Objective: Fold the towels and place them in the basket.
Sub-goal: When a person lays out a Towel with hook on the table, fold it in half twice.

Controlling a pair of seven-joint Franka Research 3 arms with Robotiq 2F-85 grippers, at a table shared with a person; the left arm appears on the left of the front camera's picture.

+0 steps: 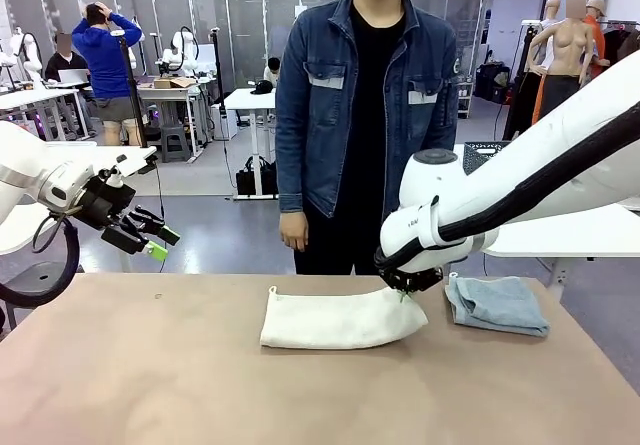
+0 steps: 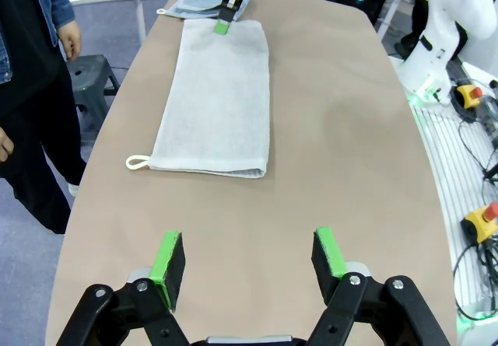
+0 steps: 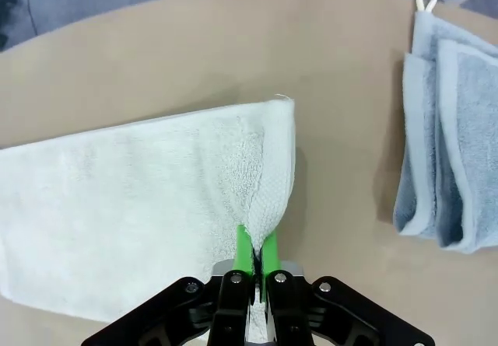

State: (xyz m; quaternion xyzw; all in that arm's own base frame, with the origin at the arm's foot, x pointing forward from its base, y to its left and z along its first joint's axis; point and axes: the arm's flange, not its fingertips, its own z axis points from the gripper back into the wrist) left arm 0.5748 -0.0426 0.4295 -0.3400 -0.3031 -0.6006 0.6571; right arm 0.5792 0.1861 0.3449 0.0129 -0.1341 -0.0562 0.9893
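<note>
A tan table (image 1: 150, 385) stretches between the robot and a person in a denim jacket (image 1: 350, 105) standing at its far side. The cream-white towel (image 1: 335, 320), folded lengthwise, lies at the table's middle; the folded blue-grey towel (image 1: 497, 303) rests just to its right. The right gripper (image 3: 255, 256) pinches the cream towel's right end, jaws clamped tight. The left gripper (image 2: 249, 260) hovers spread wide and empty at far left.
</note>
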